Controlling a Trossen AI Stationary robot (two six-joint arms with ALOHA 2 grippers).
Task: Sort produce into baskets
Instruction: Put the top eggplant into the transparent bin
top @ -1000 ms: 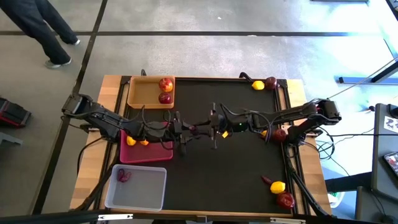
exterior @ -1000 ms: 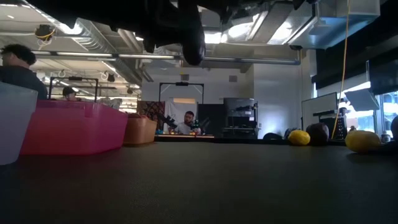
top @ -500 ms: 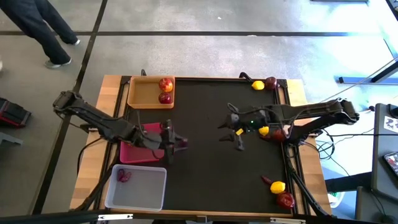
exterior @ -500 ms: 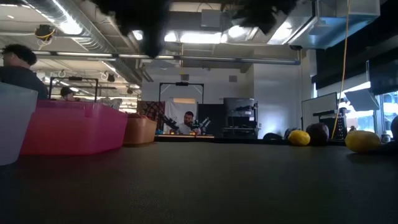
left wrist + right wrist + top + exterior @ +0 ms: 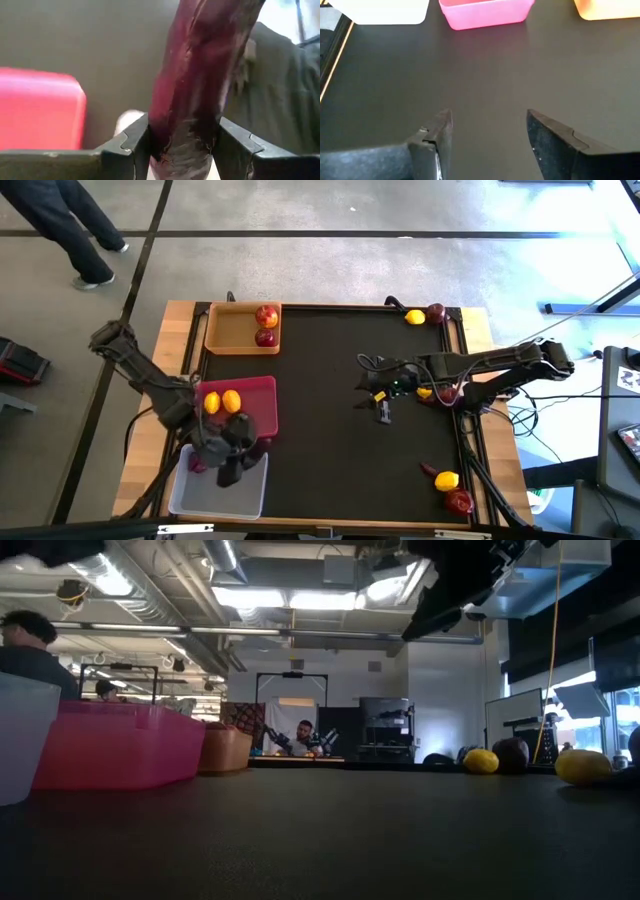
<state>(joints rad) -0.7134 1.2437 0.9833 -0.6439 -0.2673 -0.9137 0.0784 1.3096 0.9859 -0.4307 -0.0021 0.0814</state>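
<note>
My left gripper (image 5: pixel 235 460) is shut on a dark-purple root (image 5: pixel 195 85) and hovers over the gap between the magenta-pink tray (image 5: pixel 262 392) and the translucent tray (image 5: pixel 232 492). The pink tray holds two lemons (image 5: pixel 221 401). The translucent tray holds another root (image 5: pixel 198 463). The tan tray (image 5: pixel 226 330) holds two apples (image 5: pixel 266 325). My right gripper (image 5: pixel 381 406) is open and empty above the mat, right of centre, its fingers apart in the right wrist view (image 5: pixel 490 132). My left gripper pinches the root near one end (image 5: pixel 182 145) between its two fingers (image 5: pixel 134 142). The fingers lie across the root, and the rest of it runs forward past the fingertips. The root is lifted clear of the trays and the table.
A lemon (image 5: pixel 414 317) and an apple (image 5: pixel 436 312) lie at the far right corner. A lemon (image 5: pixel 425 391) and an apple (image 5: pixel 448 394) lie under my right arm. A root (image 5: pixel 428 471), a lemon (image 5: pixel 447 479) and an apple (image 5: pixel 459 501) lie near right. People show beyond the table.
The two grippers stood together at the table's centre with the root between them. My left gripper has gone toward the table's left and near edges with the root, across the pink tray to the translucent tray. My right gripper has drawn back toward the table's right.
</note>
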